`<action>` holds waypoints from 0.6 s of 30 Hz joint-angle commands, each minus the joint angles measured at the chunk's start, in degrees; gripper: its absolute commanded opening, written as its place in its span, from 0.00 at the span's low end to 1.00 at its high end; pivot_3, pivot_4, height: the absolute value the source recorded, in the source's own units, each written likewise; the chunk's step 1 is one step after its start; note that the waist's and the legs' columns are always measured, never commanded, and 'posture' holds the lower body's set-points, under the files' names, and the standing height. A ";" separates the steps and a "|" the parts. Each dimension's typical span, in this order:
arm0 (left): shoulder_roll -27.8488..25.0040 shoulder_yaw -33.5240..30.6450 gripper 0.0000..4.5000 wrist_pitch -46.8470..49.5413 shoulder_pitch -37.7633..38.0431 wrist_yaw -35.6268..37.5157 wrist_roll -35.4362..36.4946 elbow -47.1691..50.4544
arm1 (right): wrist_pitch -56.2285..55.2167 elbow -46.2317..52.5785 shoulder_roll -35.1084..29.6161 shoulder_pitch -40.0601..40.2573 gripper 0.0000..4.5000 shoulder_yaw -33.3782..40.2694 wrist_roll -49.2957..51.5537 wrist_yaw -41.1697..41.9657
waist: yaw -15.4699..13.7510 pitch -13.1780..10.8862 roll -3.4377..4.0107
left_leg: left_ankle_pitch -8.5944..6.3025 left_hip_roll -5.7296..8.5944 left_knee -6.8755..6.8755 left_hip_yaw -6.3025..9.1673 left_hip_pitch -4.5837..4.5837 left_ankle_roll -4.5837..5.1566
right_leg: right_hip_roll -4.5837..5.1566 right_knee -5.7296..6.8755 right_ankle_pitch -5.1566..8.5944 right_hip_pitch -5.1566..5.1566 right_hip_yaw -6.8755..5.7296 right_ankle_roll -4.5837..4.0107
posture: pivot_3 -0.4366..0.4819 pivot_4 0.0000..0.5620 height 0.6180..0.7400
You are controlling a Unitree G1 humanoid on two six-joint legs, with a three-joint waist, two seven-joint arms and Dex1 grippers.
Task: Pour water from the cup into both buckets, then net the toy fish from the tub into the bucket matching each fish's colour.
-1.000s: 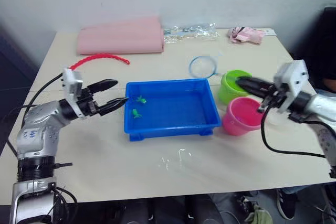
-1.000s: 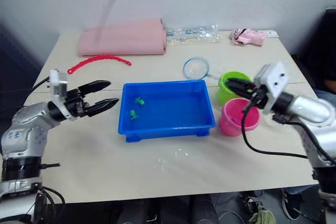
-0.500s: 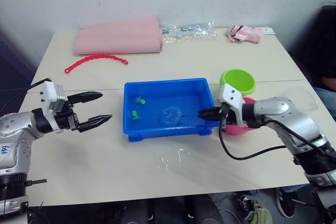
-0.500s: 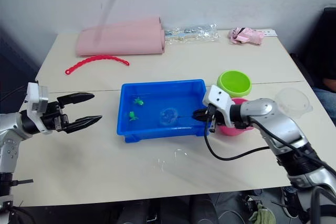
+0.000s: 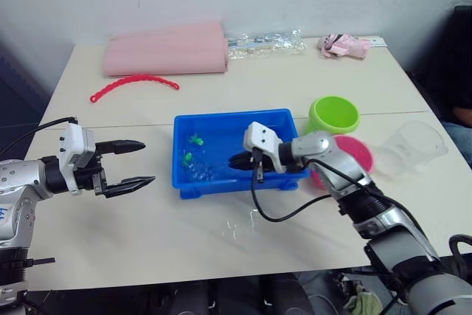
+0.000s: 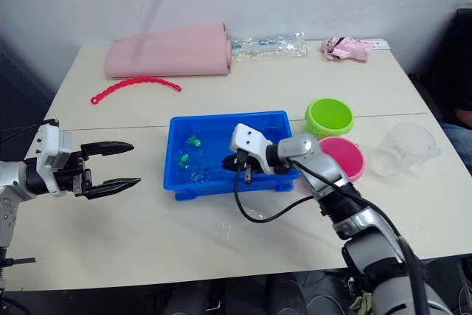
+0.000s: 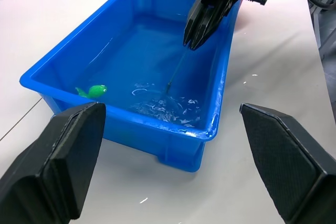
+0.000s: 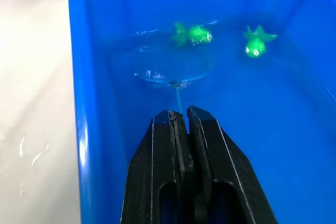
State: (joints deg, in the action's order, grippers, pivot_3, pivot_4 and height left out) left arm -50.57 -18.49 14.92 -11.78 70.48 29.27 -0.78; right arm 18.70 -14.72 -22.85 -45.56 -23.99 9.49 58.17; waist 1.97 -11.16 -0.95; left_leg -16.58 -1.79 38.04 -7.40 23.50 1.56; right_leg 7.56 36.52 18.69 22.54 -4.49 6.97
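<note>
A folded pink cloth lies at the table's eleven o'clock edge. A red curved beaded strip sits just in front of it. A crinkled clear plastic bag rests at twelve o'clock, and a small pink crumpled item at one o'clock.

- Two green toy fish in one blue tub
- Two buckets: one lime green, one pink
- One clear cup
- One net
- Two claws: left, right
- One red beaded strip
- One pink folded cloth
</note>
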 commanded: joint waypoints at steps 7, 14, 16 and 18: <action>-0.09 -1.34 0.99 0.41 1.15 -1.91 1.00 2.50 | -5.00 1.66 -0.46 3.03 0.00 6.93 0.95 0.32 | 0.18 0.00 0.00 | -0.01 -0.01 -0.02 -0.06 -0.01 0.00 | 0.01 0.01 0.00 0.03 0.01 0.00 | 0.48 0.27 1.00; 0.48 -0.39 0.99 0.40 0.45 -2.34 1.04 2.14 | -5.51 6.05 -2.18 6.45 0.00 11.76 4.45 3.37 | 0.12 0.00 0.00 | -0.01 -0.02 -0.02 -0.08 -0.04 0.00 | 0.01 0.03 0.00 0.03 0.03 0.00 | 0.48 0.27 1.00; 0.76 0.13 0.99 0.40 -0.26 -2.32 1.00 1.71 | -4.94 8.44 -4.32 7.93 0.00 13.26 5.55 4.76 | -0.08 0.00 0.00 | -0.01 -0.01 -0.02 -0.08 -0.04 0.00 | 0.02 0.02 0.00 0.03 0.03 0.00 | 0.48 0.27 1.00; 1.30 0.62 0.99 0.59 -1.34 -2.41 1.33 1.28 | -4.23 10.50 -6.36 9.31 0.00 14.81 6.31 5.08 | -0.33 0.00 -0.01 | -0.01 0.00 -0.02 -0.08 -0.04 0.01 | 0.04 0.01 0.00 0.02 0.02 0.00 | 0.48 0.27 1.00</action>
State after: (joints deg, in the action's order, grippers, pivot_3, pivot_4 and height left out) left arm -49.60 -17.70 15.56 -11.86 68.29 29.32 -0.33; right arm 14.07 -7.97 -27.76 -36.91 -12.06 13.67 62.39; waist 1.64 -11.16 -0.95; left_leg -16.60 -1.78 38.03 -7.48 23.47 1.57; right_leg 7.62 36.54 18.69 22.55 -4.47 6.97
